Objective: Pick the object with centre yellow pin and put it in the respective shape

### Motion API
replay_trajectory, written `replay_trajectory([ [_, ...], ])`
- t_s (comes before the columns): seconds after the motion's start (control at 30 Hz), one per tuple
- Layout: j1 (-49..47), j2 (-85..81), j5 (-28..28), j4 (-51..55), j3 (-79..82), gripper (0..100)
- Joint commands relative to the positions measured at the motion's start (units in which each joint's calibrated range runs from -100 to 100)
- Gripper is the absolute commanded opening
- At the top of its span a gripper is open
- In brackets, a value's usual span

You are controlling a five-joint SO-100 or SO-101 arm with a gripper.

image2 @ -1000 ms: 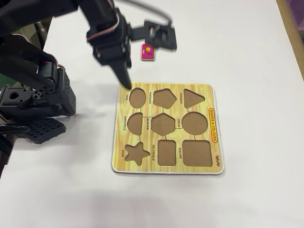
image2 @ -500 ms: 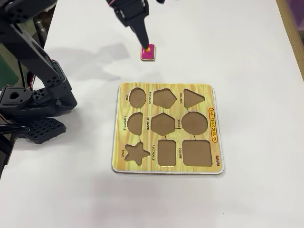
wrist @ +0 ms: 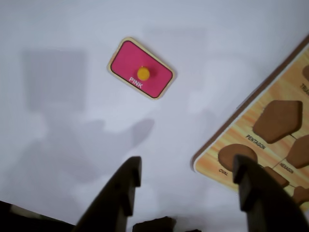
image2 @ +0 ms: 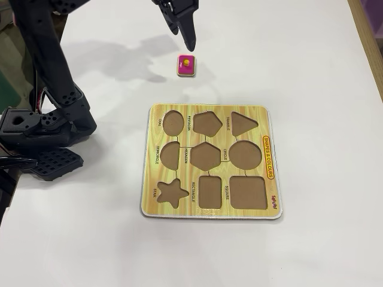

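A pink rectangular puzzle piece [wrist: 141, 68] with a yellow centre pin [wrist: 143, 73] and the word PINK lies flat on the white table. In the fixed view the piece [image2: 186, 66] sits above the wooden shape board [image2: 209, 162]. My gripper [wrist: 186, 171] is open and empty, hovering above the table short of the piece, with its dark fingers [wrist: 126, 181] spread partway. In the fixed view the gripper [image2: 184, 27] hangs just above and behind the piece. The board's rectangle recess [image2: 210, 191] is empty.
The board [wrist: 227, 140] lies to the right in the wrist view, its oval, pentagon and hexagon recesses empty. The arm's black base [image2: 42, 128] stands at the left of the table. A wooden edge [image2: 368, 36] runs at far right.
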Motion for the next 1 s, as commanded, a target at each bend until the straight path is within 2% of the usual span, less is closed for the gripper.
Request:
replay_trajectory([
  [0.0, -1.81, 2.57, -0.17, -0.69, -6.38, 22],
  [0.17, -2.79, 8.68, -0.17, -1.72, -9.53, 22],
  [0.47, -5.04, 16.71, 0.46, -16.33, -8.63, 22],
  [0.97, -6.21, 22.15, 0.51, -15.55, -7.1, 22],
])
